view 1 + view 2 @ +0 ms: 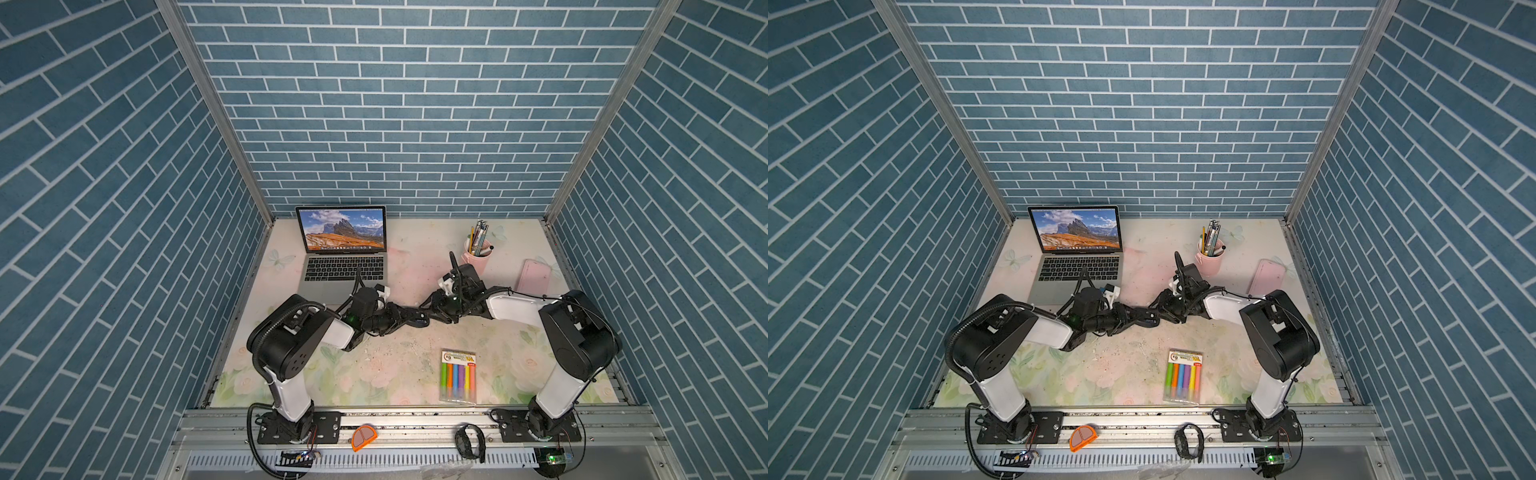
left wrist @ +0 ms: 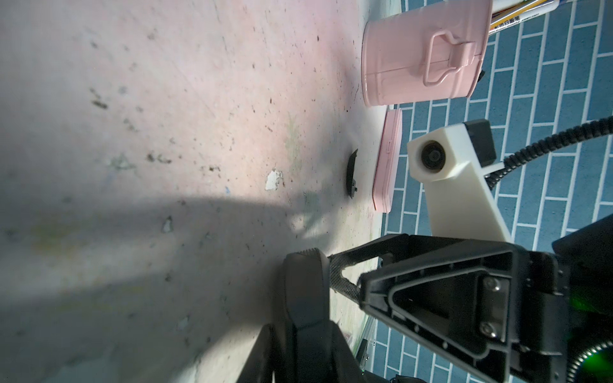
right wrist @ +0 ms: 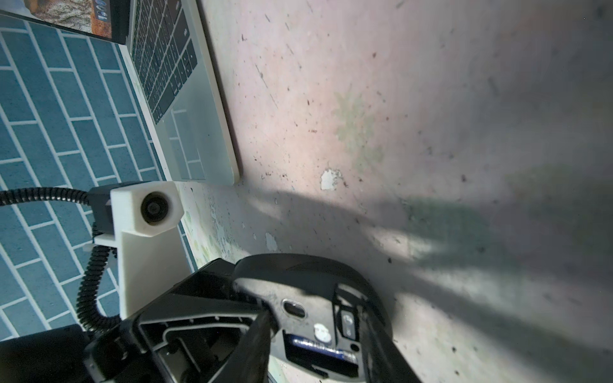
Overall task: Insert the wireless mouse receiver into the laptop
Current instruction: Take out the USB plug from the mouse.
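Laptop (image 1: 328, 286): open, screen lit; every place below is given from it.
Mouse (image 1: 419, 321): black, held just off the laptop's front corner on the pencil-cup side. Its underside faces your right wrist camera, with the battery bay uncovered.
Left gripper (image 1: 404, 318): clamped tight on the mouse's sides.
Right gripper (image 1: 433, 312): fingers partly apart over the mouse's underside; you see nothing clamped between them.
Wireless mouse receiver (image 3: 346, 323): apparently the small stub seated in a slot beside the battery (image 3: 318, 348), in the mouse and apart from the laptop.
Battery cover (image 2: 351, 172): on the table, farther from the laptop than the mouse, near the pink case (image 2: 388, 165).
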Action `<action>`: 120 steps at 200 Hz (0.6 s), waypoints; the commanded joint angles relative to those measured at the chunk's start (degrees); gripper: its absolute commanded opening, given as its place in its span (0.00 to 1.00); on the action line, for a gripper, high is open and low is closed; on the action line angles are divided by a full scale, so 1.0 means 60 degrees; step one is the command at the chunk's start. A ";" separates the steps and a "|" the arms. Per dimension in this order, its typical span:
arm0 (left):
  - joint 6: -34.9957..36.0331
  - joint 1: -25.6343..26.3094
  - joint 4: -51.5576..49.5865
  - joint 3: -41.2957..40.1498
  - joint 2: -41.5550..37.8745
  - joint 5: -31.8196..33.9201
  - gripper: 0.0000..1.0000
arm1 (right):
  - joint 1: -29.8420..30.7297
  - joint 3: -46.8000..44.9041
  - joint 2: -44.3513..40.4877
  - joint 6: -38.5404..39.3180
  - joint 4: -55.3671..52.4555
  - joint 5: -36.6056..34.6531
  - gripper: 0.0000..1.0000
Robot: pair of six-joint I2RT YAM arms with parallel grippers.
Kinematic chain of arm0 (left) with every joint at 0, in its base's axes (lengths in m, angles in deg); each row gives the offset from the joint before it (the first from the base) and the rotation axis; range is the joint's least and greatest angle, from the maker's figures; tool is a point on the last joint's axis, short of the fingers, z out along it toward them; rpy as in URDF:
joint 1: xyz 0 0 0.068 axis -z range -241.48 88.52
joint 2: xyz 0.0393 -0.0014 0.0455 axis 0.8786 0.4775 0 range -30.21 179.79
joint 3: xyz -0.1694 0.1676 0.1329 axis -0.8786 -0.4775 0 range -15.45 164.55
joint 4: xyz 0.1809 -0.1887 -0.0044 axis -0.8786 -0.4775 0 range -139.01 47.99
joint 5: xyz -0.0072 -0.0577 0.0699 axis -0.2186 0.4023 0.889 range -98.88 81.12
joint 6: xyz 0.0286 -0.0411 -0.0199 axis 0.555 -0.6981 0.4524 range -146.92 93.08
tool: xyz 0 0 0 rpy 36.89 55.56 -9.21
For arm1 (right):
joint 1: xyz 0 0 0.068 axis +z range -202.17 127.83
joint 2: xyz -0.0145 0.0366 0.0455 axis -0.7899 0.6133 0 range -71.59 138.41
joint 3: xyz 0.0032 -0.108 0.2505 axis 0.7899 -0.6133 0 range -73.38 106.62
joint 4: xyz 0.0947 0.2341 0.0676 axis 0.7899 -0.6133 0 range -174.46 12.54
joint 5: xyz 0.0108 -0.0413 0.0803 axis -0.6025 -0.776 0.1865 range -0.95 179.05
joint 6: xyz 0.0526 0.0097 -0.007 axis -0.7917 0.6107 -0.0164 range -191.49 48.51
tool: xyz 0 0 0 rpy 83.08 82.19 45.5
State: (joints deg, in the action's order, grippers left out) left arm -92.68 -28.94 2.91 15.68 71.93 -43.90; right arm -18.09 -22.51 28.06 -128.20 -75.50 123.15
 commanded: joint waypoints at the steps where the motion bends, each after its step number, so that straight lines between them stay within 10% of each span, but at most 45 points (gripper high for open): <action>1: 0.0061 -0.0033 0.0388 -0.0034 0.0096 -0.0051 0.03 | 0.0120 0.0105 -0.0007 -0.0050 -0.0010 -0.0053 0.45; 120: -0.0012 -0.0021 0.0539 -0.0004 0.0186 -0.0193 0.03 | 0.0266 -0.0090 0.0291 -0.0771 0.1061 0.0511 0.45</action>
State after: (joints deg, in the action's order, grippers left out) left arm -92.70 -29.29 2.94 15.68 72.02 -44.10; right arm -17.34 -22.25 28.81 -128.86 -74.00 122.41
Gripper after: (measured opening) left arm 0.258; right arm 0.452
